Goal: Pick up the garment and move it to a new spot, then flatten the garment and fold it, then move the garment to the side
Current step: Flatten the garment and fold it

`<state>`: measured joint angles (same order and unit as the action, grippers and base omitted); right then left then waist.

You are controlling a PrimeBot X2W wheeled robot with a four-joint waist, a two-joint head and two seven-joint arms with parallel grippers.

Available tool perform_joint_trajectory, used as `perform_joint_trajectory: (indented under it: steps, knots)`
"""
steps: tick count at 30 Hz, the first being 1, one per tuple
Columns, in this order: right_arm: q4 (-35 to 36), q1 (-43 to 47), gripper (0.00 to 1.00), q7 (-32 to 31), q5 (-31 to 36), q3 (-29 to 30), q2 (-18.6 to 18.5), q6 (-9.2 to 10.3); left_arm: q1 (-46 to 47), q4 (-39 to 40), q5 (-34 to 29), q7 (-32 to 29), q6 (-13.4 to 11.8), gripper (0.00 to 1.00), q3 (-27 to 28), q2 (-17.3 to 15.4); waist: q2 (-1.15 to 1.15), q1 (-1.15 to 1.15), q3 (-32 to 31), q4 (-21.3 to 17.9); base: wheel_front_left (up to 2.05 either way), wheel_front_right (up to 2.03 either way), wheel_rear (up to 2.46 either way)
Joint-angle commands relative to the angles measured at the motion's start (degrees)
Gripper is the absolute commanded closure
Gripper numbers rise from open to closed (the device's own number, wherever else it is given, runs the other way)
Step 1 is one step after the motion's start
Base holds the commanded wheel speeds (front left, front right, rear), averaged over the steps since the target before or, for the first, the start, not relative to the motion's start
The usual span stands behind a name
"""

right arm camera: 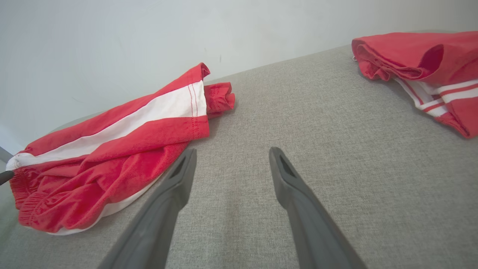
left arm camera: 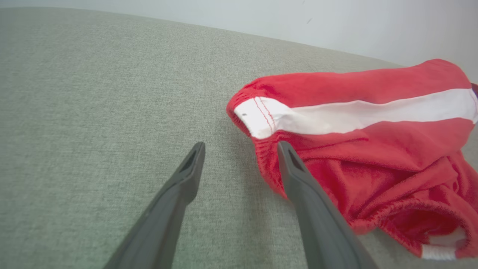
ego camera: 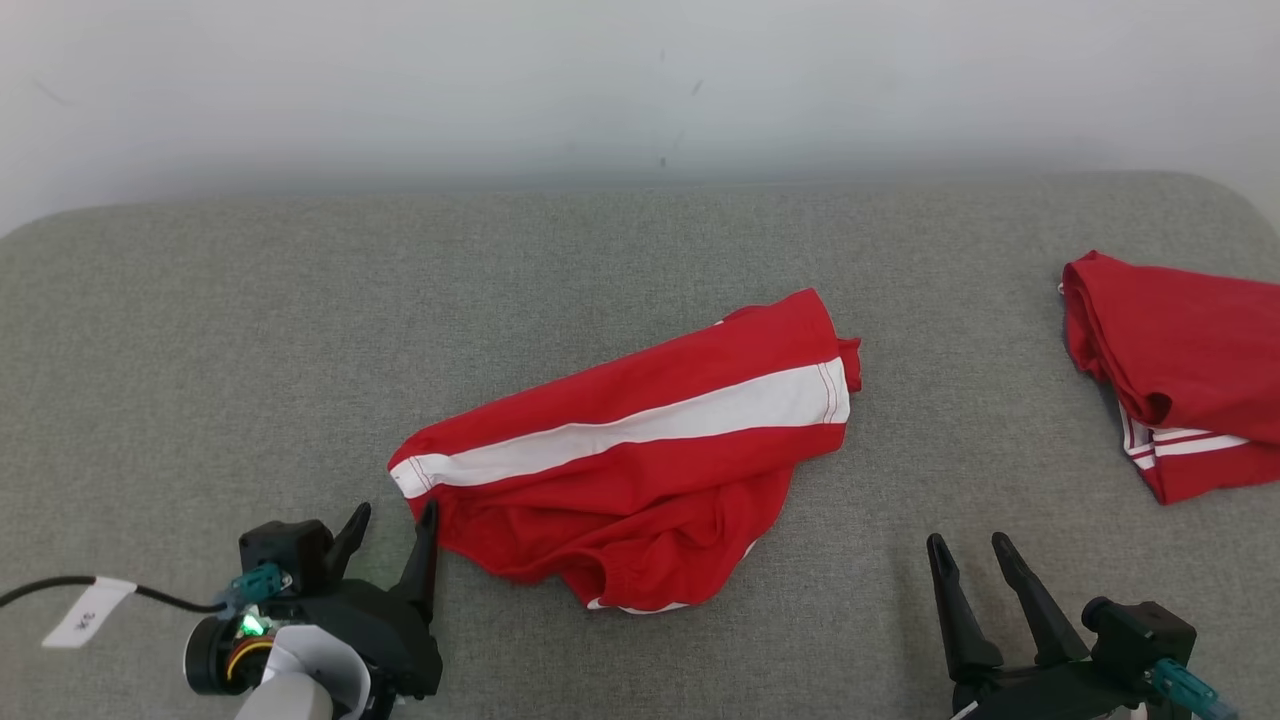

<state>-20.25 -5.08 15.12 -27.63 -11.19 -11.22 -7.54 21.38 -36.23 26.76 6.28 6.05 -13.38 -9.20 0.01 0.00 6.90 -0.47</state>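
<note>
- Your left hand (ego camera: 396, 508) sits low at the near left of the grey fabric-covered worktop (ego camera: 200, 330), its two fingers spread apart and holding nothing.
- In the left wrist view, one finger (left arm camera: 298, 175) of that hand overlaps the red edge of the garment (left arm camera: 354, 149); you cannot tell whether it touches the cloth.
- The garment (ego camera: 640, 450), red with a broad white stripe, lies crumpled near the middle of the worktop, its stripe running from near left to far right.
- Your right hand (ego camera: 967, 540) is at the near right, fingers apart and empty, clear of the garment.
- A second red garment (ego camera: 1180, 370) with white stripes lies bunched at the far right edge, well apart from the first.
</note>
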Motion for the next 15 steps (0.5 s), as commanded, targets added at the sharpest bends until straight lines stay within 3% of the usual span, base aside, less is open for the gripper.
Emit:
perform_joint_trajectory:
  steps: [1, 3, 5, 7, 13, 14, 15]
  knots:
    - [0.2, -0.4, 0.0, 0.0, 0.2, 0.2, -0.4, 0.13, 1.4, -1.0, 0.5, -0.4, 0.4, 0.02, -0.3, -0.1, -0.01, 0.0, 0.2, 0.0, 0.0, 0.0, 0.0]
    - [0.2, -0.3, 0.0, 0.0, 0.2, 0.2, -0.5, 0.13, 2.2, -1.8, 1.1, -0.6, 0.6, 0.13, -0.6, -0.1, -0.01, 0.0, 0.3, 0.0, 0.0, 0.0, 0.0]
    - [0.3, -0.2, 0.0, 0.0, 0.1, 0.0, -0.4, 0.13, 3.6, -2.5, 1.9, -0.9, 1.0, 0.34, -1.3, -0.2, -0.01, 0.0, 0.6, 0.1, 0.0, 0.0, 0.0]
    - [0.2, -0.3, 0.0, 0.0, 0.1, -0.3, -0.4, 0.13, 4.2, -3.0, 2.5, -1.0, 1.1, 0.48, -1.9, -0.2, -0.01, 0.0, 0.7, 0.2, 0.0, 0.0, 0.0]
    - [0.0, -1.4, 0.0, 0.0, -0.4, -1.2, -0.6, 0.13, 6.2, -3.5, 3.9, -0.8, 1.5, 0.75, -3.4, -0.1, -0.01, 0.0, 1.1, 0.5, 0.0, 0.0, 0.0]
    - [-0.1, -1.7, 0.0, 0.0, -0.5, -1.5, -0.7, 0.13, 6.4, -3.6, 4.2, -0.7, 1.5, 0.91, -3.6, -0.2, -0.01, 0.0, 1.1, 0.6, 0.0, 0.0, 0.0]
    - [-0.1, -1.7, 0.0, 0.0, -0.5, -1.5, -0.7, 0.13, 6.4, -3.6, 4.2, -0.7, 1.5, 0.91, -3.6, -0.2, -0.01, 0.0, 1.1, 0.6, 0.0, 0.0, 0.0]
